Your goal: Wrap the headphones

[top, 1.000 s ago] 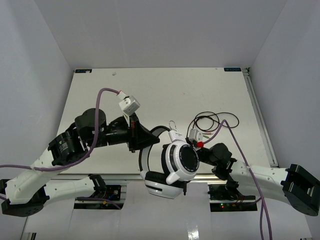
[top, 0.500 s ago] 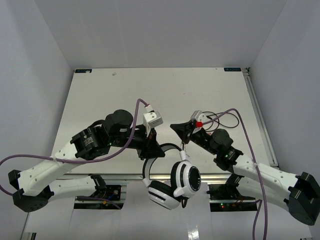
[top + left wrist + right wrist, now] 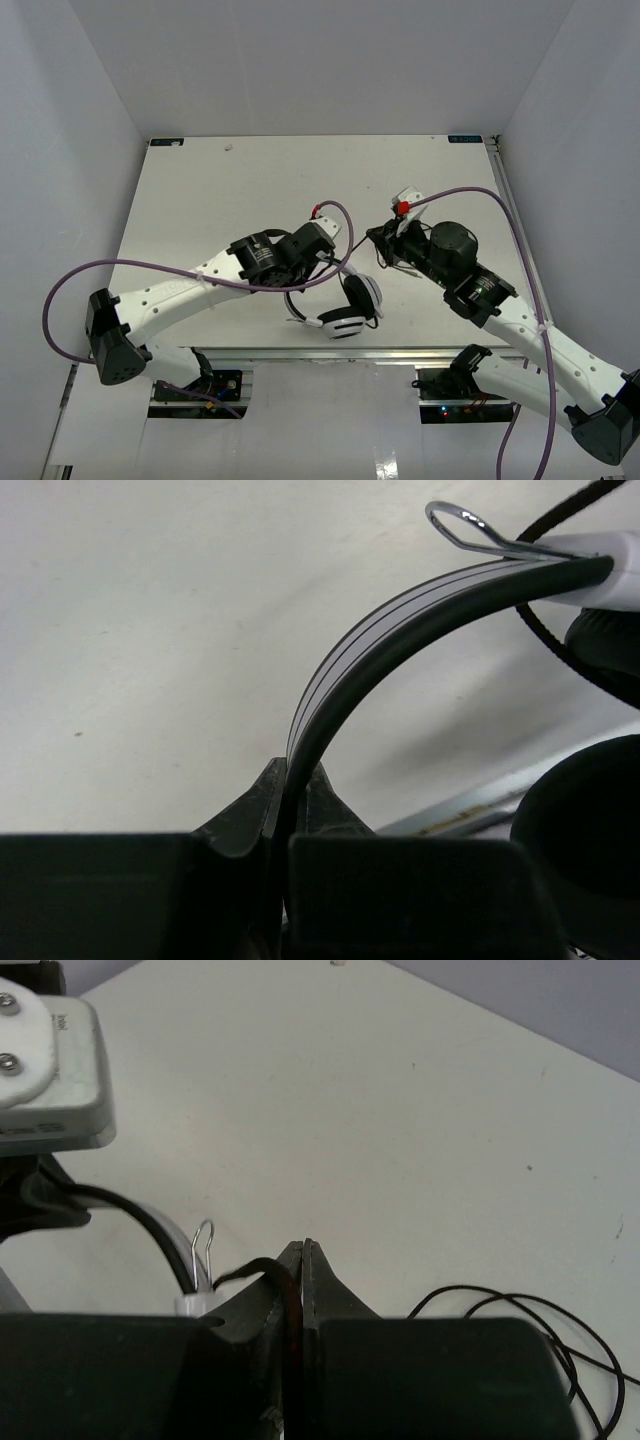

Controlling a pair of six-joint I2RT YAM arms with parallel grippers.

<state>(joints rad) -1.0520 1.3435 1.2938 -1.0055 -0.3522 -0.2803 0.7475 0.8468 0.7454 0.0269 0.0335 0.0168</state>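
Top external view: the headphones [image 3: 350,305] sit at the middle of the near edge of the surface [image 3: 220,200], with both arms converged on them from either side; one striped ear cup [image 3: 342,324] lies closest to that edge. Left wrist view: the left gripper [image 3: 290,815] is closed tight on the thin black headband [image 3: 400,620], which arches up and right out of the jaws to a padded cup [image 3: 590,810]; no turn of cord is visible on the stretch of band shown. Right wrist view: the right gripper [image 3: 303,1285] is pinched shut on the thin dark cord [image 3: 255,1268], which enters the jaws from the left; further cord lies in loose loops [image 3: 520,1305] on the surface just right of the gripper. Assessment: the holds appear established, one arm anchoring the band and the other holding the cord; the wrapping itself is judged barely begun, if at all; most of the cord's length appears to remain to be wound and its end secured.
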